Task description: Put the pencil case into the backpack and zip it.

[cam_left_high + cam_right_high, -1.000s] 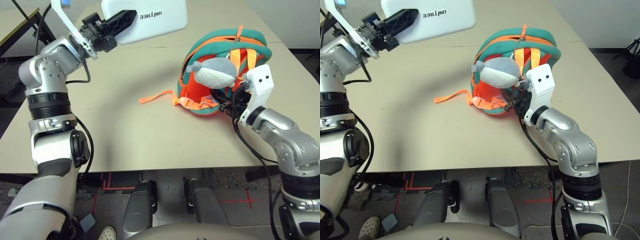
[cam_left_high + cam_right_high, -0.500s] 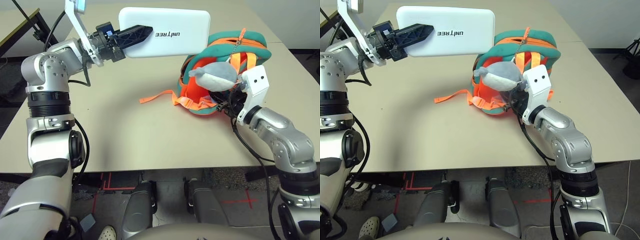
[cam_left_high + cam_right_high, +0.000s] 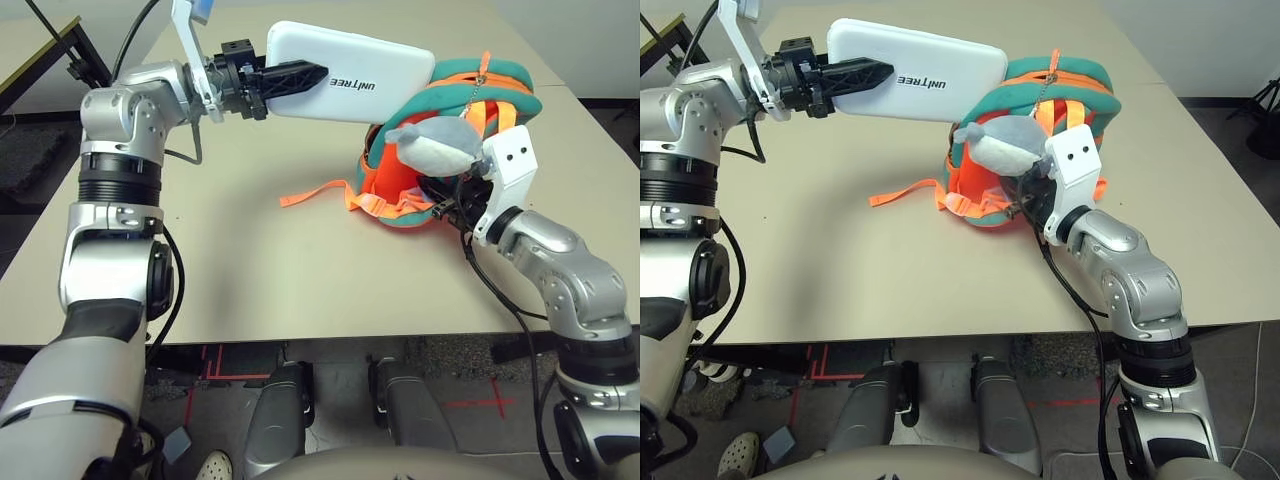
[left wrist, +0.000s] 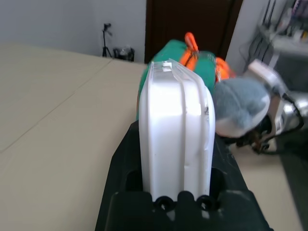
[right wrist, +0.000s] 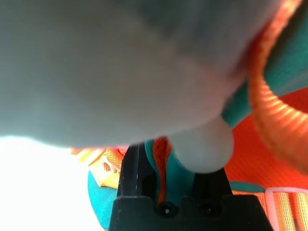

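Observation:
The white pencil case [image 3: 350,75] hangs in the air with my left gripper [image 3: 305,76] shut on its near end. Its far end reaches the upper left side of the backpack [image 3: 505,85], which lies on the table, orange with teal trim. A grey-and-white plush toy [image 3: 435,148] hangs over the backpack's front. Just below the toy, my right gripper [image 3: 447,200] is shut on the backpack's teal edge [image 5: 168,168]. From the left wrist view, the pencil case [image 4: 175,130] points edge-on at the backpack [image 4: 166,57].
Loose orange straps [image 3: 320,195] trail from the backpack toward the middle of the beige table [image 3: 250,270]. A black frame [image 3: 40,60] stands off the table's far left corner. The table's front edge runs just before my body.
My left arm has carried the pencil case to the right, its far end now dipping against the backpack. The right gripper has kept its hold on the backpack's edge.

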